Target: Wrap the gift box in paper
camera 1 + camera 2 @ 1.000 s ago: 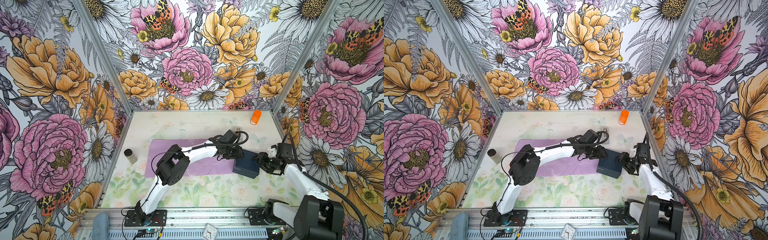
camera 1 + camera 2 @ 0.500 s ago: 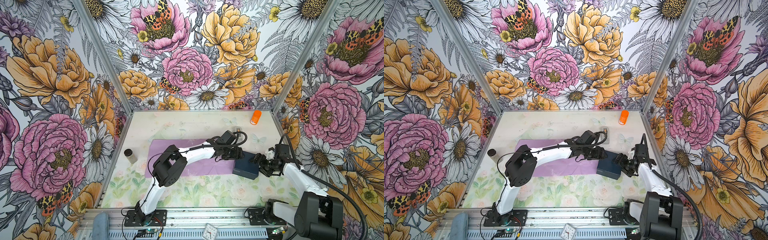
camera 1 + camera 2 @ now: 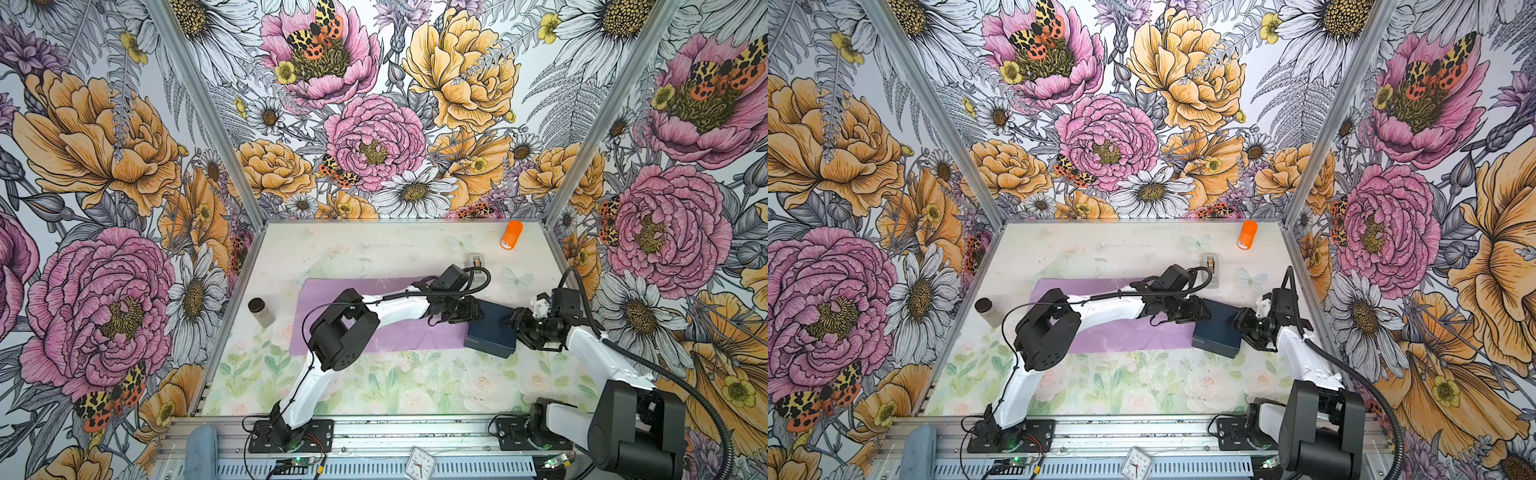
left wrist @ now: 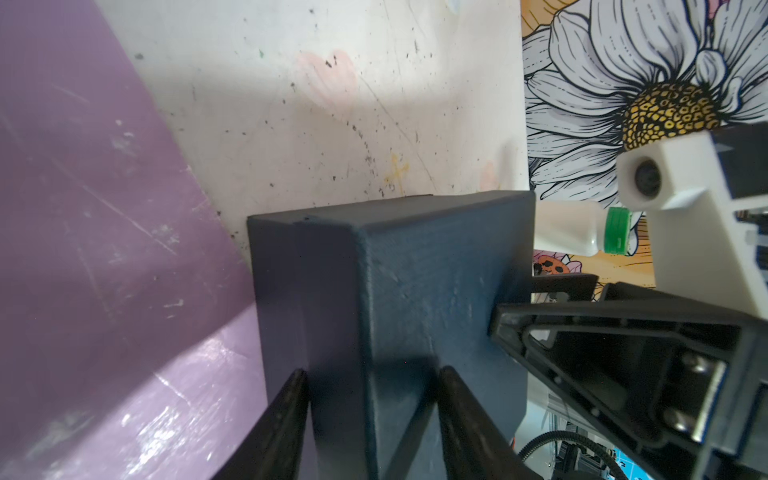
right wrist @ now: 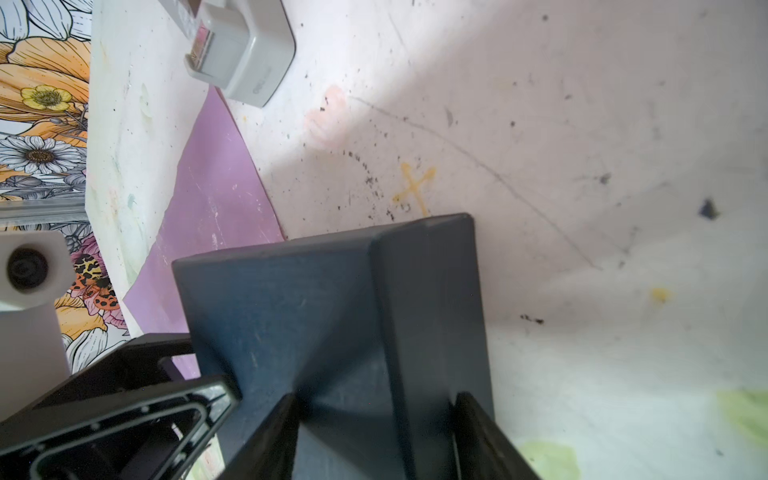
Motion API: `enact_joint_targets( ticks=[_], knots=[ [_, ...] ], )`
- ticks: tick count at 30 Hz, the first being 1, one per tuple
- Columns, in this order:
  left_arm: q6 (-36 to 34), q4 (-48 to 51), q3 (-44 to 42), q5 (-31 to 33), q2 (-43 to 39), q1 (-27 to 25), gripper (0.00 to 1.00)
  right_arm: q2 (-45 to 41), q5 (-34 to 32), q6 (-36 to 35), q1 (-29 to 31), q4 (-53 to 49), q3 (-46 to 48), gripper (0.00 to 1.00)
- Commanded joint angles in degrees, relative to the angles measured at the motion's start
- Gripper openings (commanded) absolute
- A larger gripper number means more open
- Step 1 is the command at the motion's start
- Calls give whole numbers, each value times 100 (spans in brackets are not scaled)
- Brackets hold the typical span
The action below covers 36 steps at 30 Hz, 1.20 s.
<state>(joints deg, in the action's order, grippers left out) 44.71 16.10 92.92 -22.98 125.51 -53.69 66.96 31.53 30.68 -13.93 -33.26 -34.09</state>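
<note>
The navy gift box (image 3: 492, 336) rests at the right end of the lilac paper (image 3: 328, 297), which lies flat on the table; it is seen in both top views. My left gripper (image 3: 478, 313) reaches across the paper and is closing on the box's left edge. In the left wrist view its jaws (image 4: 370, 374) straddle the box (image 4: 436, 270), one finger on the lid and one at the side wall's lower edge. My right gripper (image 3: 513, 324) is closing on the opposite edge. In the right wrist view its jaws (image 5: 376, 399) straddle the box (image 5: 291, 311) the same way.
A grey tape dispenser (image 3: 477, 266) stands just behind the left wrist. An orange tube (image 3: 512, 235) lies at the back right, and a dark-capped jar (image 3: 259, 311) stands left of the paper. Patterned walls close in three sides.
Both grippers are closing onto the box's edges. The right gripper barely moved. The box and paper stayed in place.
</note>
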Motion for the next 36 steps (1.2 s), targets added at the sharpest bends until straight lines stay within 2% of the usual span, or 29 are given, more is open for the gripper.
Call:
enact_joint_targets(
  ticks=[1,8,16,26,36],
  knots=[
    [98,-214,-121,-205,-71,-125,50,-122,233,123,154,41,198,52],
    [156,-347,-258,-186,-597,-91,50,-482,268,436,432,166,179,47],
    [214,-569,-721,-119,-1006,17,49,-695,57,777,852,318,72,46],
    [190,-755,-1276,92,-1555,114,49,-593,-477,1269,1772,717,-141,44],
    [109,-835,-1995,316,-2296,407,48,-127,-996,1572,2652,1139,-532,44]
  ],
)
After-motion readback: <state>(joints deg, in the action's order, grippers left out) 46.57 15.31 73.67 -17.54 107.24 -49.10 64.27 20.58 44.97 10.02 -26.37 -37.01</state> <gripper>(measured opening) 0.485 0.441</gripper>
